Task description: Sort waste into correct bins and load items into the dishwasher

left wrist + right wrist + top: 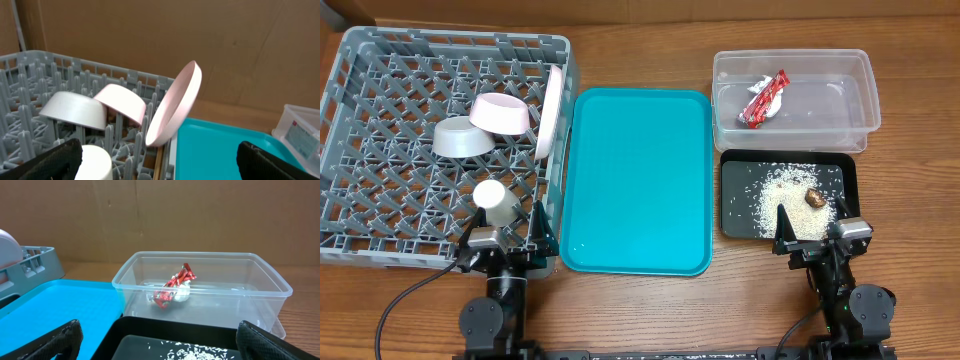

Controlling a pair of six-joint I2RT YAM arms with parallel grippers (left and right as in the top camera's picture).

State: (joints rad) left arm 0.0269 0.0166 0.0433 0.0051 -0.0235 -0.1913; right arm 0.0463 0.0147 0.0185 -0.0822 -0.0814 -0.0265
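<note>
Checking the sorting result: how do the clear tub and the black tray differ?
The clear tub is transparent and deep-walled; the black tray is opaque and shallow. The clear tub holds the wrapper; the black tray holds rice and a brown lump. Both are rectangular.

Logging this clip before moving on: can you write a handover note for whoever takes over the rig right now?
Left gripper: open, empty, at the rack's near edge by the cup.
Right gripper: open, empty, at the black tray's near edge.
Done: plate on edge, pink dish, upturned bowl and cup in the rack; wrapper in the clear tub; rice and brown lump in the black tray. Teal tray bare.
Left: chopsticks, which I cannot make out; find them.
</note>
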